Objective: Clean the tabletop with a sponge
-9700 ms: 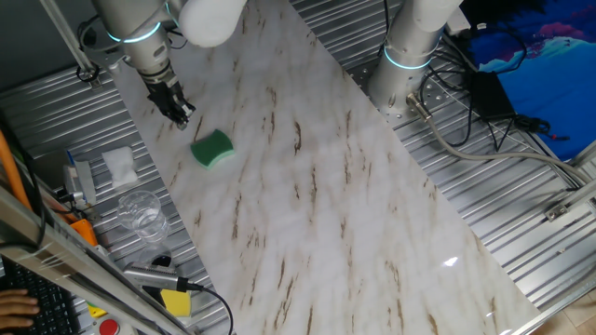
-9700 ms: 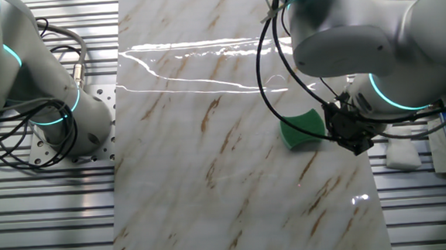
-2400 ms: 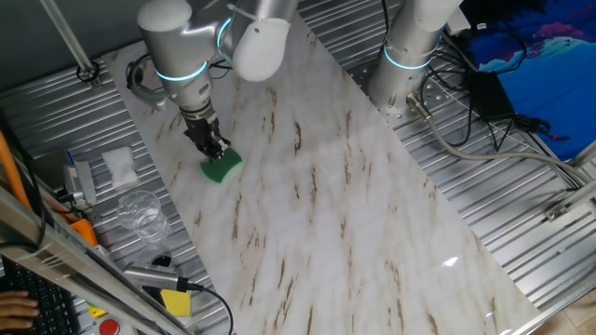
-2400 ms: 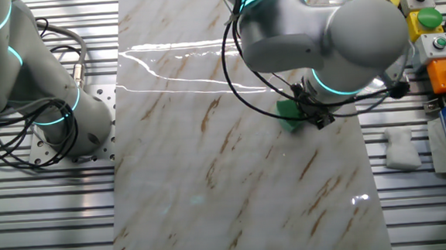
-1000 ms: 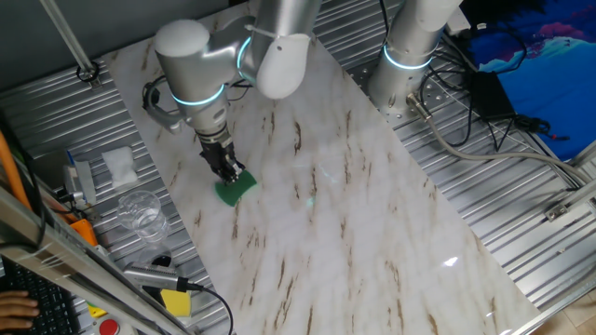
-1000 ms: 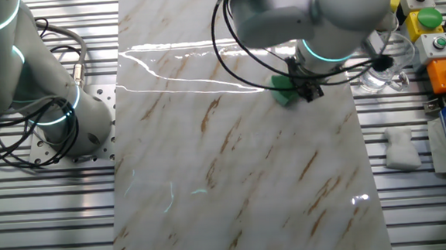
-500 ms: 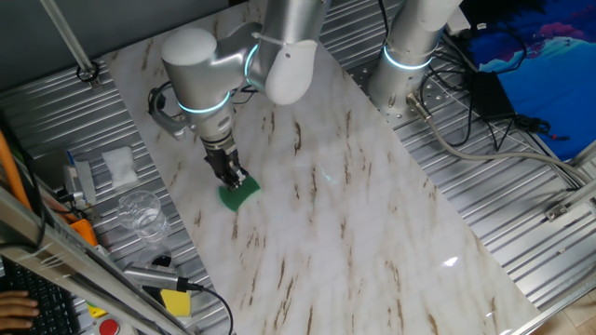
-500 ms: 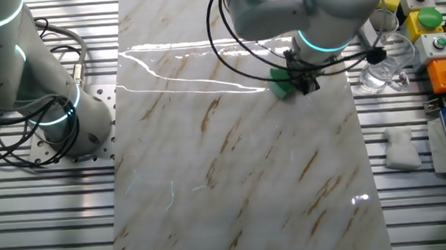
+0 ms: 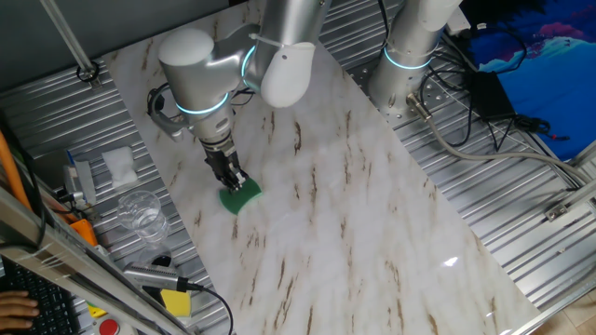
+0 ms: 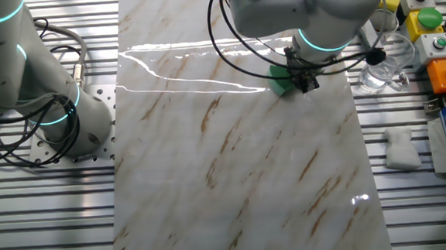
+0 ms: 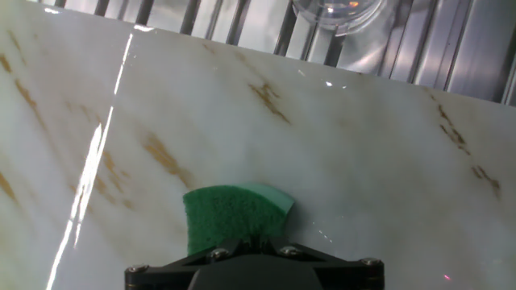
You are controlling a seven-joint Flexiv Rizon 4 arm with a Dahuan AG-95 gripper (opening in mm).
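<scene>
The closed pincer [image 9: 233, 179] rests on the sponge [image 9: 241, 195]. Press it flat on the desk [image 9: 372, 205] (near its edge) and rub slowly.

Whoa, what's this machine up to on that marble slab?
A robot arm is wiping the tabletop with a green sponge. Its gripper has the jaws shut and presses the sponge flat against the marble, near the edge where a clear glass stands on the ribbed metal beside it.

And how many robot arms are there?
2. One arm bends over the marble tabletop, pressing the green sponge. The other arm stands at the slab's far edge.
</scene>
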